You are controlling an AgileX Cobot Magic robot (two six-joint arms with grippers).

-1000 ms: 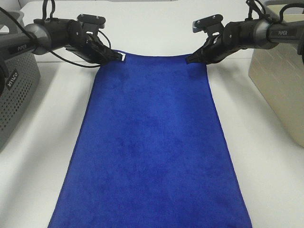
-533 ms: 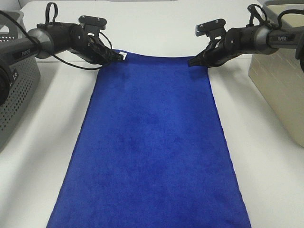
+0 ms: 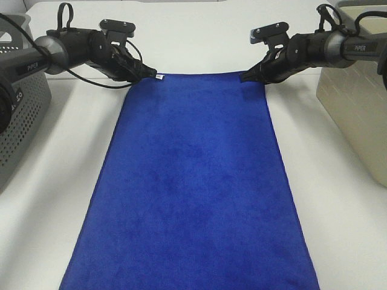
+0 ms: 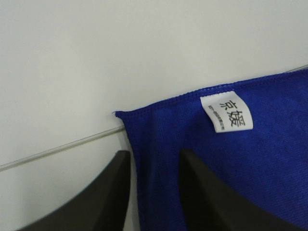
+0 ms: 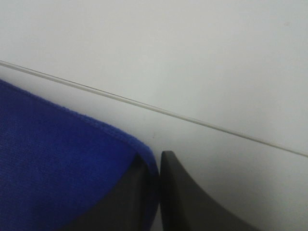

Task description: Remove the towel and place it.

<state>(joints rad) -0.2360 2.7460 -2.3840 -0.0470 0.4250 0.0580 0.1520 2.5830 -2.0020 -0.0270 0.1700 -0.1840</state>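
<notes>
The royal-blue towel (image 3: 193, 181) lies spread flat on the white table (image 3: 199, 36), running from the far middle to the near edge. Its white tag (image 3: 160, 77) is at the far left corner and also shows in the left wrist view (image 4: 226, 111). My left gripper (image 3: 147, 72) is at that corner. In its wrist view, the left gripper (image 4: 154, 159) has its jaws parted, with the towel (image 4: 250, 168) edge lying between them. My right gripper (image 3: 243, 77) is at the far right corner. In its wrist view, the right gripper (image 5: 154, 161) is slightly open at the towel (image 5: 57, 168) edge.
A grey perforated basket (image 3: 18, 115) stands at the left edge of the table. A beige bin (image 3: 357, 103) stands at the right edge. Bare white table lies on both sides of the towel and beyond its far edge.
The towel's far edge has dropped and now lies straight on the table. The left corner with the tag has sunk a little. Both arms have barely moved.
</notes>
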